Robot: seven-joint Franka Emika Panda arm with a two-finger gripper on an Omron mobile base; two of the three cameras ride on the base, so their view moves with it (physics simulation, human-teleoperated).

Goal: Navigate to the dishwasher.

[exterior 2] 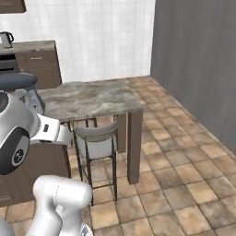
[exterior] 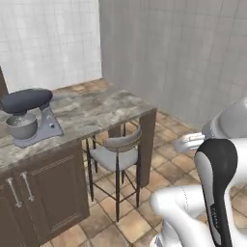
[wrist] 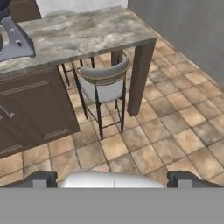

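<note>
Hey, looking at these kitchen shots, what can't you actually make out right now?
- Stand mixer: in the hand view, cut off by the top-left edge; in the right base view, partly behind the arm.
- Kettle: right base view, far, small, clipped by the left edge.
- Stool: its seat sits under the counter overhang.
- Gripper: fingertips stand apart.

Both base views look forward and down from behind the arm onto the marble-topped desk (exterior: pixel 91 113) and the bar stool (exterior: pixel 117 155) tucked under its overhang. The left base view faces the stool from its seat side, with the stand mixer (exterior: pixel 29 117) to the left of it on the desk. The right base view sees the same stool (exterior 2: pixel 96 140) and desk (exterior 2: pixel 92 98) more end-on, with the tiled floor (exterior 2: pixel 184 170) stretching past the stool. The hand view sits lower and nearer, tilted down at the stool (wrist: pixel 104 83).
</note>
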